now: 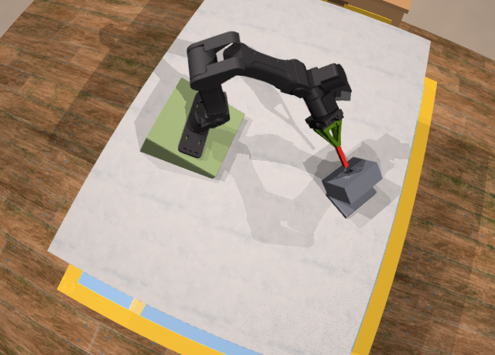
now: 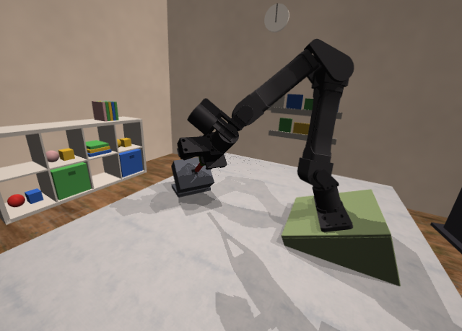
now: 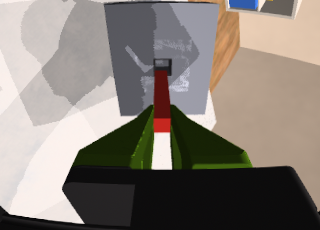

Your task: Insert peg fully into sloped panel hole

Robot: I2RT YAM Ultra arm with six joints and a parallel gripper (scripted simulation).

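Note:
The green-fingered gripper (image 1: 339, 144) (image 3: 162, 110) is shut on the red peg (image 1: 342, 157) (image 2: 198, 167) (image 3: 161, 95) near its upper end. The peg slants down toward the grey sloped panel (image 1: 361, 171) (image 2: 203, 177) (image 3: 192, 90). The square hole (image 3: 162, 63) shows in the wrist view just beyond the peg's far tip, lined up with it from side to side. Most of the peg's length is outside the panel. Whether its tip touches the panel or stands just above it, I cannot tell. In the exterior view the arm's wrist partly hides the fingers.
The arm's base stands on a green wedge block (image 1: 163, 123) (image 2: 358, 208), well away from the panel. The panel sits on a thin grey foot (image 1: 346, 212) (image 2: 190, 192) near the table's yellow-trimmed edge (image 1: 399, 239). A white shelf (image 2: 48, 167) stands beyond the table.

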